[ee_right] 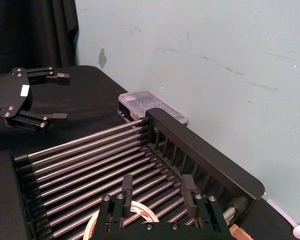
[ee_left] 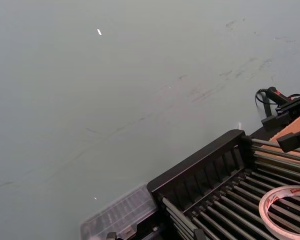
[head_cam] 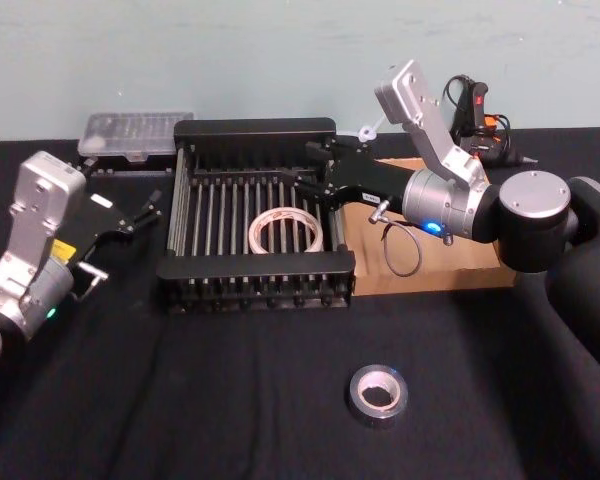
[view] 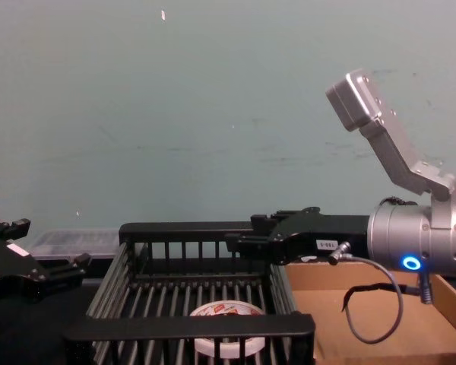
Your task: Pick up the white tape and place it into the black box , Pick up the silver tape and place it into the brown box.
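The white tape (head_cam: pixel 253 234) lies flat on the ribbed floor of the black box (head_cam: pixel 255 268), toward its right side. My right gripper (head_cam: pixel 302 166) hovers open and empty over the crate's right rim, just above that ring; the right wrist view shows its fingers (ee_right: pixel 126 189) spread over the white tape (ee_right: pixel 142 214). The silver tape (head_cam: pixel 356 400) lies flat on the black tabletop in front, near me. The brown box (head_cam: pixel 450 275) sits to the right of the crate, under the right arm. My left gripper (head_cam: pixel 145 210) hovers open left of the crate.
A clear plastic case (head_cam: pixel 138 132) sits behind the crate's back left corner. A glue gun (head_cam: pixel 475 105) lies at the back right by the wall. A loose grey cable (head_cam: pixel 402 250) hangs from the right wrist over the cardboard box.
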Robot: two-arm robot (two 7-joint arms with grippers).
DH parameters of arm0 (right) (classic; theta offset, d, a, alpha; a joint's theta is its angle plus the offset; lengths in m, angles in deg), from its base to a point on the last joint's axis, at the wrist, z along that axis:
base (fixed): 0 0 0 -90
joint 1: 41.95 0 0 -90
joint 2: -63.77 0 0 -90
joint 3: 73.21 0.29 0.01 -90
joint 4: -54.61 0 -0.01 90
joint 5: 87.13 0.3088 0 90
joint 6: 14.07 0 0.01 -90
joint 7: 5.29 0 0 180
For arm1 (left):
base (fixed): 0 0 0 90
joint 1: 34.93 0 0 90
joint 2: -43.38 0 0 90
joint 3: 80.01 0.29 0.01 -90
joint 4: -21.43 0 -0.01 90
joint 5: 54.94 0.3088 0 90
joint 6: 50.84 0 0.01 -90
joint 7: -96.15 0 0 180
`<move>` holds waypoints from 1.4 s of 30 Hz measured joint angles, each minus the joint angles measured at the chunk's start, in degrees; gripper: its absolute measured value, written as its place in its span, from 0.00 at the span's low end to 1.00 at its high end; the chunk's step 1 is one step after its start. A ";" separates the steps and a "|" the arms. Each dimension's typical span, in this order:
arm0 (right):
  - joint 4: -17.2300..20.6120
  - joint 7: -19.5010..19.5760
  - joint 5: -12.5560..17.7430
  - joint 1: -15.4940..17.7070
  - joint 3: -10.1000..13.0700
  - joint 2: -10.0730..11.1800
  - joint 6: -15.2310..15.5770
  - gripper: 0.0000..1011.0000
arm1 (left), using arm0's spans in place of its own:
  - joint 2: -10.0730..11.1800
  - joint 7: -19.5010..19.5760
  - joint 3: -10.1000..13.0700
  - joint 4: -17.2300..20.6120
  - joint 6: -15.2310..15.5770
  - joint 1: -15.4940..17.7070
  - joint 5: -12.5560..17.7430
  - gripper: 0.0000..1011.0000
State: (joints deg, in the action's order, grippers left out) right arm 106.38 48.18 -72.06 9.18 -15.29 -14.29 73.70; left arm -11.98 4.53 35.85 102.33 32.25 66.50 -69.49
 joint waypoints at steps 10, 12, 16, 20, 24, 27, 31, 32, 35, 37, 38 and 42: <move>0.06 0.03 0.00 0.04 -0.01 0.03 0.04 0.89 | 0.00 0.00 0.00 0.00 0.00 0.00 0.00 0.99; 0.07 0.03 0.00 0.05 0.00 0.03 0.05 0.92 | 0.01 0.00 0.01 0.00 0.00 0.00 0.00 0.99; 0.74 0.26 -0.02 0.32 0.03 0.27 0.35 0.99 | 0.00 0.00 0.00 0.00 0.00 0.00 0.00 0.99; 2.43 0.90 -0.01 1.09 0.34 0.83 1.05 0.99 | 0.00 0.00 0.00 0.00 0.00 0.00 0.00 0.99; 4.55 1.54 0.10 2.13 0.73 1.63 1.87 0.99 | 0.00 0.00 0.00 0.00 0.00 0.00 0.00 0.99; 6.97 2.00 0.43 3.35 1.15 2.64 2.61 0.99 | 0.00 0.00 0.00 0.00 0.00 0.00 0.00 0.99; 12.00 2.94 1.35 6.19 2.23 4.87 3.82 0.99 | 0.01 0.00 0.01 0.00 0.00 0.00 0.00 0.99; 12.91 3.12 1.57 6.76 2.48 5.31 4.03 0.99 | 0.00 0.00 0.00 0.00 0.00 0.00 0.00 0.99; 15.73 3.56 2.18 8.46 3.20 6.68 4.50 0.99 | 0.00 0.00 0.00 0.00 0.00 0.00 0.00 0.99; 18.39 3.95 2.71 10.12 3.73 8.01 4.89 0.99 | 0.00 0.00 0.00 0.00 0.00 0.00 0.00 0.99; 20.54 4.20 3.03 11.52 4.13 9.19 5.21 0.99 | 0.00 0.00 0.00 0.00 0.00 0.00 0.00 0.99; 24.83 4.66 3.73 14.43 5.00 11.80 5.95 0.99 | 0.00 0.00 0.00 0.00 0.00 0.00 0.00 0.99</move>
State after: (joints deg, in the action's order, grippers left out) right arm 131.21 52.84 -68.33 23.60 -10.29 -2.48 79.66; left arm -11.98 4.53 35.85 102.34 32.25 66.50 -69.49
